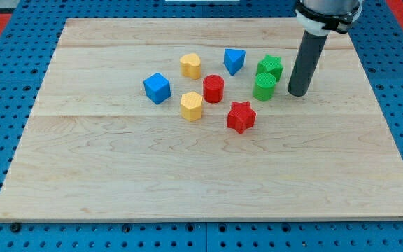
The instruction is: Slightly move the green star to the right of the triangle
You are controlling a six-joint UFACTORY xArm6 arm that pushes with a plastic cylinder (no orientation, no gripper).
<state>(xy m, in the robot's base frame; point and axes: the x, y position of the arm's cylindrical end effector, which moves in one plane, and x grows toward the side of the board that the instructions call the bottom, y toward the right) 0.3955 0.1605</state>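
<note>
While my tip [297,92], which has no jaws, rests at the star's [270,67] four o'clock, star already sits at triangle's [234,60] three o'clock; only nudging remains.

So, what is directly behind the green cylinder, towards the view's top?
The green star sits right behind the green cylinder, seemingly touching it. The cylinder covers the star's lower front, so contact there cannot be confirmed. My tip stands to the cylinder's right, apart from it.
</note>
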